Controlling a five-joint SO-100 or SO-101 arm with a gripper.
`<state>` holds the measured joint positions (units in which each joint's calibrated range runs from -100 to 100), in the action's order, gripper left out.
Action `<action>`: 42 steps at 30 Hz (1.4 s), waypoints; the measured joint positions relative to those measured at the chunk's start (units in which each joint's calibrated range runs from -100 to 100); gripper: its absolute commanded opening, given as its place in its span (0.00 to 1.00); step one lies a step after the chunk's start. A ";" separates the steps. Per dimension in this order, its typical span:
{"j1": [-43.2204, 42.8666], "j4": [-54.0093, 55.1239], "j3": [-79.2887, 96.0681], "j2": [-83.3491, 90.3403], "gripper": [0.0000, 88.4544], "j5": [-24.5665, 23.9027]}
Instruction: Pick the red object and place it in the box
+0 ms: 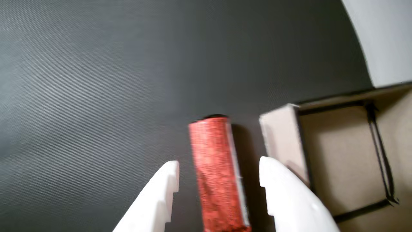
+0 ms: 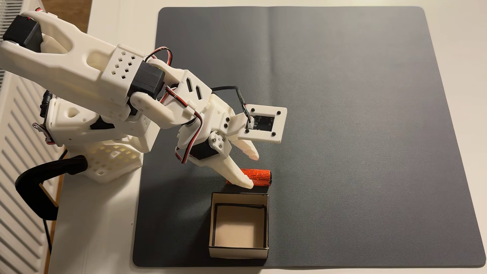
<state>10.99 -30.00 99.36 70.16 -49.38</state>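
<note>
Pincer [image 1: 219, 180] part open, empty; we straddle red object [image 1: 217, 170]. Box [image 1: 281, 138] just beside one finger; risk: we bump wall, roll cylinder away.

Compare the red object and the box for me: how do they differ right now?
The red object is a small orange-red cylinder lying on its side; the box is a bigger, square, off-white carton standing open-topped. The red object lies between the open fingers; the box sits beside them, empty. Both rest on the dark mat, close together.
</note>
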 measured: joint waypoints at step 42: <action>0.97 12.17 -1.28 -18.46 0.01 0.00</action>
<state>11.95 -17.83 98.08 51.70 -49.38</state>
